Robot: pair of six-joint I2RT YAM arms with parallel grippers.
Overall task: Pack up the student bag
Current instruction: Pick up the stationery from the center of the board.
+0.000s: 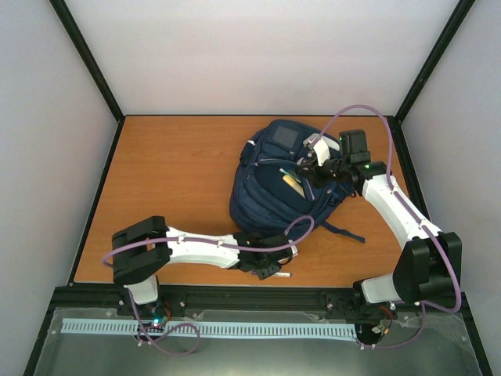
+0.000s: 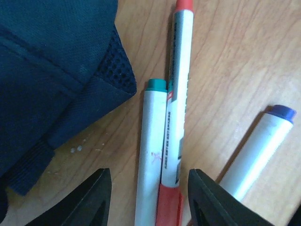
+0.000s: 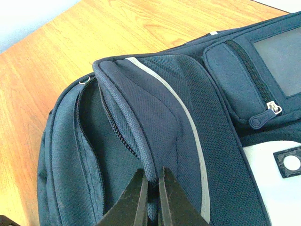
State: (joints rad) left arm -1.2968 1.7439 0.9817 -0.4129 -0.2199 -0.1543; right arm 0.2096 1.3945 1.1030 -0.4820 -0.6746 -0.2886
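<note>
The student bag (image 1: 270, 200), navy-blue with thin pale stripes, lies at the middle right of the table, and its main compartment gapes open. My right gripper (image 3: 151, 190) is shut on the bag's zipper edge (image 3: 141, 150) and holds the flap up. A yellowish item (image 1: 293, 185) shows inside the opening. My left gripper (image 2: 149, 197) is open near the bag's lower corner (image 2: 56, 80). Its jaws straddle a green-capped marker (image 2: 151, 150) and a red-capped marker (image 2: 178, 94) lying side by side on the wood, with a gap on each side.
A blue-capped marker (image 2: 257, 148) lies just right of the left gripper's right finger. The bag's strap (image 1: 344, 229) trails toward the right arm. Black frame posts and white walls surround the wooden table (image 1: 172, 172).
</note>
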